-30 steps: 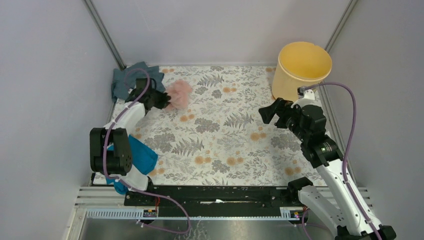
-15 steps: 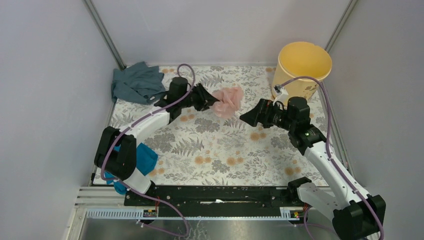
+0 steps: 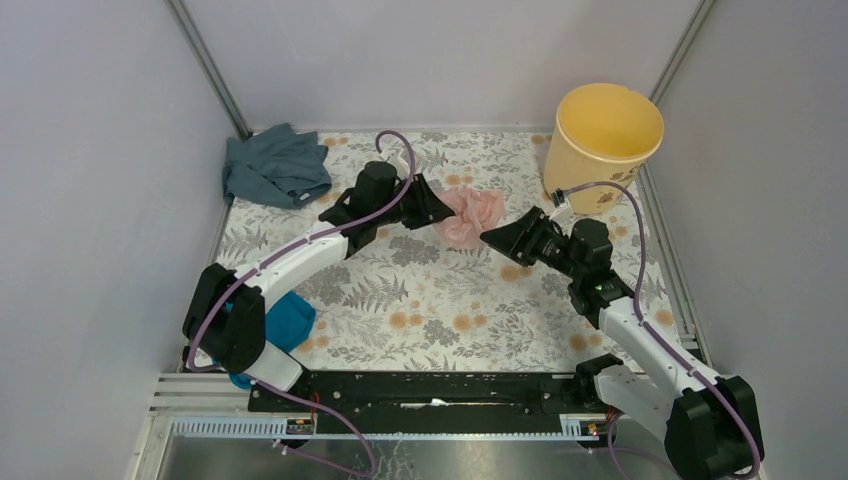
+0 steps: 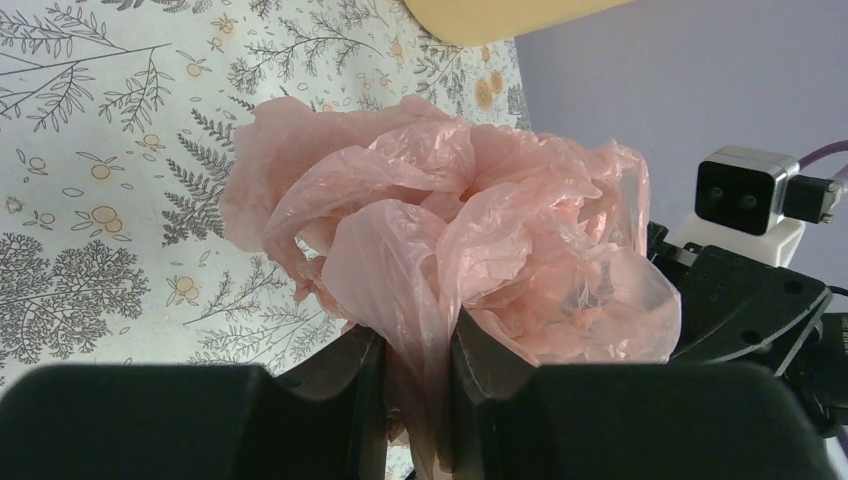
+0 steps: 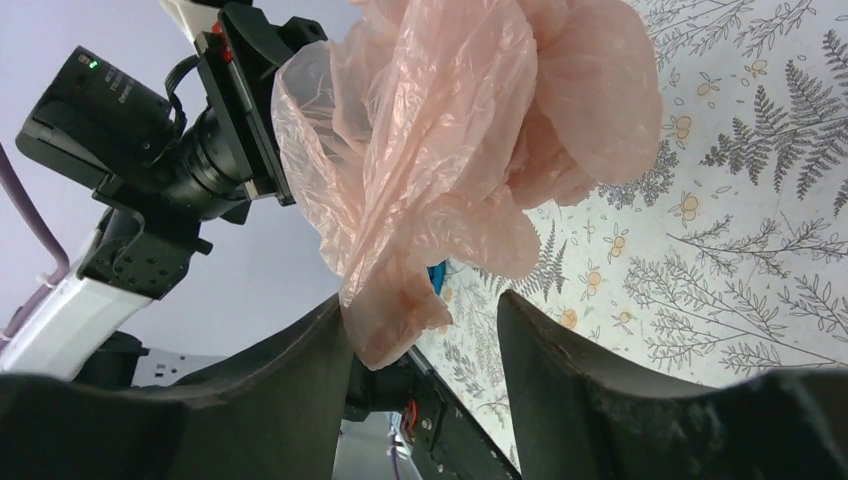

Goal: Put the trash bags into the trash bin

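Note:
The pale pink trash bag [image 3: 470, 215] is bunched and held above the middle of the table. My left gripper [image 3: 432, 212] is shut on its lower folds; in the left wrist view the bag [image 4: 450, 240] billows out past the gripper [image 4: 415, 375]. My right gripper [image 3: 498, 240] is open just right of the bag, pointing at it. In the right wrist view the bag [image 5: 470, 140] hangs in front of the gripper [image 5: 425, 315], with a lower flap between the spread fingers. The yellow-orange trash bin [image 3: 603, 140] stands upright at the back right corner.
A grey-blue cloth [image 3: 275, 165] lies at the back left corner. A bright teal cloth [image 3: 285, 318] lies by the left arm's base. Grey walls close in both sides and the back. The floral table cover [image 3: 440, 290] spans the middle.
My left gripper carried the pink bag from the back left to the middle, toward the right. My right gripper swung left and lowered to meet the bag.

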{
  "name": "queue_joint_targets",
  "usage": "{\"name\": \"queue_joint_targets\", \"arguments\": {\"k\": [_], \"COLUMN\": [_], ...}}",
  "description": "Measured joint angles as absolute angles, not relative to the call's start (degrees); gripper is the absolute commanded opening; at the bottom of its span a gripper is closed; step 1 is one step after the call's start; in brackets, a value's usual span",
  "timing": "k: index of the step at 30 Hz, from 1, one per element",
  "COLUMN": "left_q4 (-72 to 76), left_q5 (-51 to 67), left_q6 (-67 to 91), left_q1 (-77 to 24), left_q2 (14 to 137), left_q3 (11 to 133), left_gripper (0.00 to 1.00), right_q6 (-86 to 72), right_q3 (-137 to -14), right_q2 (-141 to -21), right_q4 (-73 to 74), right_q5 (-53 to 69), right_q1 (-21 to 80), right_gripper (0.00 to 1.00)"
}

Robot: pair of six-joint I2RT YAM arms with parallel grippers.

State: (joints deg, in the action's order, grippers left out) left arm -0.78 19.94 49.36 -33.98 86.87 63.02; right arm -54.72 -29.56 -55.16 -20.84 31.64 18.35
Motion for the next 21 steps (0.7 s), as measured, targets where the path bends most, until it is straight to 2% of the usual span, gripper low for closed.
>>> {"name": "queue_joint_targets", "arguments": {"k": [2,5,6,9,10,13,15,18,21], "left_q4": [-0.69,-0.54,-0.51,-0.49,-0.54,-3.07,-6.09,-7.57,-7.53], "left_q5": [19.33,18.74,18.61,18.57,18.57,18.37,18.02,17.74,18.02], "left_q6": [48.99,48.18,47.92,47.16,46.81,45.25,43.42,40.80,39.20], "left_q1": [-34.26,-35.11,-35.46,-36.12,-36.32,-36.42,-36.01,-34.79,-32.32], "left_q2": [86.65,86.63,86.63,86.63,86.63,86.63,86.63,86.24,84.25], "left_q3": [63.02,63.02,63.02,63.02,63.02,64.27,66.89,70.17,71.00], "left_gripper": [0.28,0.35,0.40,0.56,0.60,0.66,0.74,0.80,0.81], "right_q6": [-56.69,-58.81,-59.48,-60.77,-61.25,-60.88,-58.50,-50.74,-42.61], "right_q3": [-28.34,-27.42,-27.31,-27.07,-27.00,-26.94,-26.94,-26.94,-26.98], "right_q2": [-54.83,-54.83,-54.92,-55.18,-55.24,-55.35,-55.33,-55.31,-55.11], "right_q4": [-22.76,-25.23,-26.15,-28.93,-29.80,-30.61,-29.61,-27.07,-22.87], "right_q5": [30.63,29.10,28.67,27.64,27.33,26.39,26.09,26.57,27.16], "right_q1": [18.37,18.37,18.37,18.37,18.37,18.35,18.37,18.37,18.35], "right_gripper": [0.65,0.63,0.56,0.13,0.02,0.00,0.00,0.00,0.00]}}
